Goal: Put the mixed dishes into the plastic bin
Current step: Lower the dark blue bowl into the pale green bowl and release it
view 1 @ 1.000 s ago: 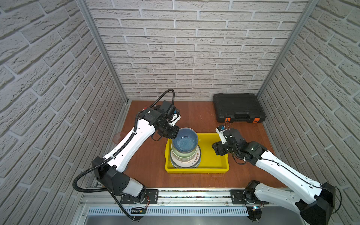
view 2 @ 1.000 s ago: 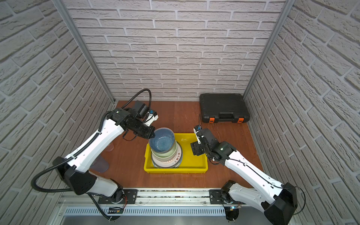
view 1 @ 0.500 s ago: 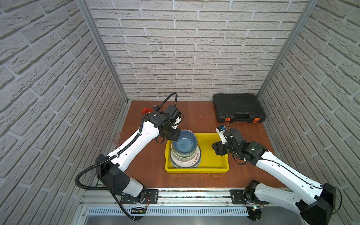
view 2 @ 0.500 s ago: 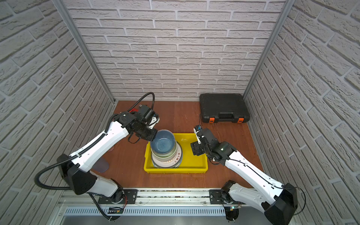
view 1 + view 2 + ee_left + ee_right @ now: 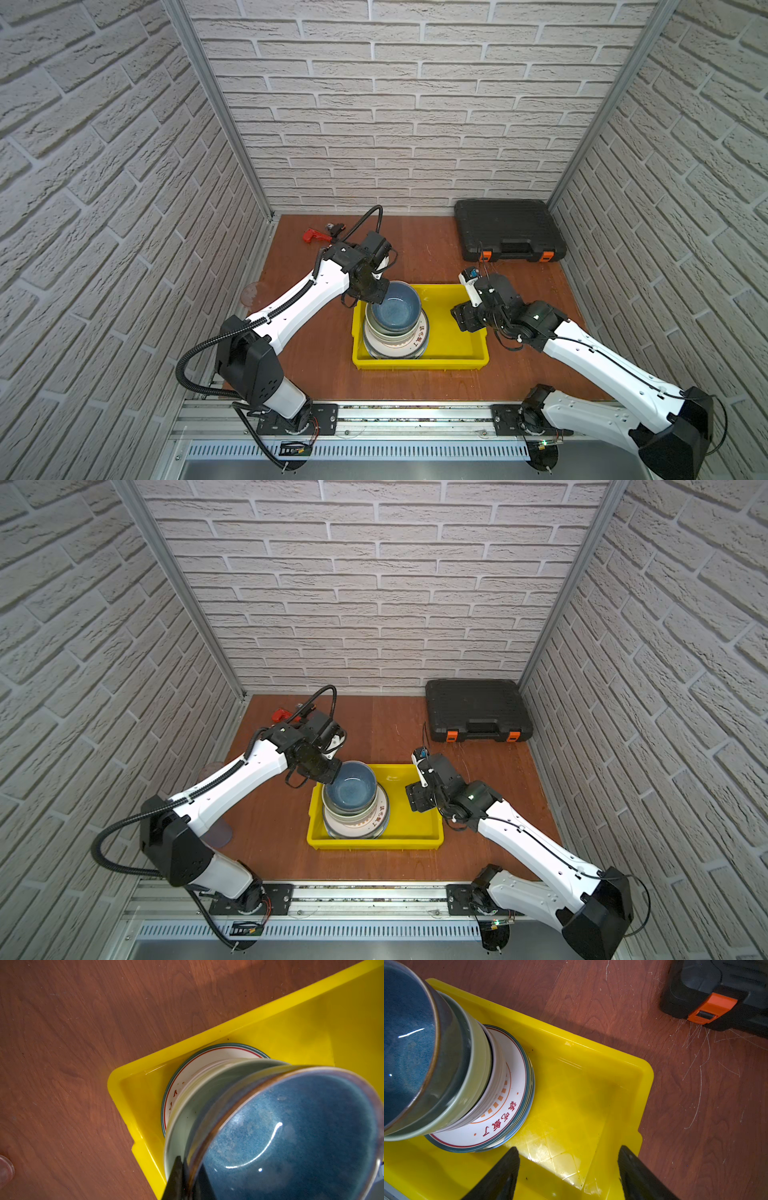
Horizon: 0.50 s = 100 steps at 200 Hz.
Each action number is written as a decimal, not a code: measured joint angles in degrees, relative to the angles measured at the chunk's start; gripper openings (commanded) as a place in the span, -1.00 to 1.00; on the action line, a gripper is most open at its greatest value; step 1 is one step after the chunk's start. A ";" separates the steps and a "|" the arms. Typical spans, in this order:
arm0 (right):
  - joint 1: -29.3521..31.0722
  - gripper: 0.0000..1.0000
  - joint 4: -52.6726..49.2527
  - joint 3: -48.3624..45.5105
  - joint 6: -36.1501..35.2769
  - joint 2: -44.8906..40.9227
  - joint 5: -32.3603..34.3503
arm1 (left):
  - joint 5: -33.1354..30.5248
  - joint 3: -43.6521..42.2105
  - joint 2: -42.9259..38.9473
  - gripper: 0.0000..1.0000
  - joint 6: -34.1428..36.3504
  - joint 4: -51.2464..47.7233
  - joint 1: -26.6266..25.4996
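1. A brown wooden table [image 5: 415,257] forms the floor of a cell with brick-patterned walls.
2. A closed black case [image 5: 509,230] with orange latches lies at the back right corner.
3. The yellow plastic bin [image 5: 415,365] sits at the middle front of the table.
4. At the left end of the bin, a white printed plate [image 5: 508,1118] lies on other plates. It carries three nested bowls: the lilac bowl [image 5: 497,1084], then the pale-green bowl [image 5: 475,1076], with the dark-blue bowl [image 5: 395,308] on top.
5. The left gripper [image 5: 189,1165] is pinched tight on the dark-blue bowl's rim, with one finger inside and one outside.
6. The right gripper [image 5: 569,1148] is spread wide and holds nothing. Its fingers hover above the bin's right part.
7. A see-through tumbler [image 5: 211,768] and another tumbler [image 5: 220,833] are on the table, well to the left of the bin. The left arm partly hides the nearer one.
8. A red-and-black wrench [image 5: 320,233] lies near the back left corner.
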 measured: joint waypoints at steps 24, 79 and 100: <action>0.00 0.52 0.17 0.00 0.02 0.09 -0.26 | -0.31 -0.39 0.42 -1.00 0.00 0.68 -0.13; 0.00 0.52 0.20 0.00 0.00 0.57 -0.48 | -1.44 -1.64 0.44 -1.00 -0.04 1.18 -0.52; 0.00 0.52 0.33 0.00 0.00 0.96 -0.59 | -1.75 -1.97 0.44 -0.97 -0.22 1.11 -0.70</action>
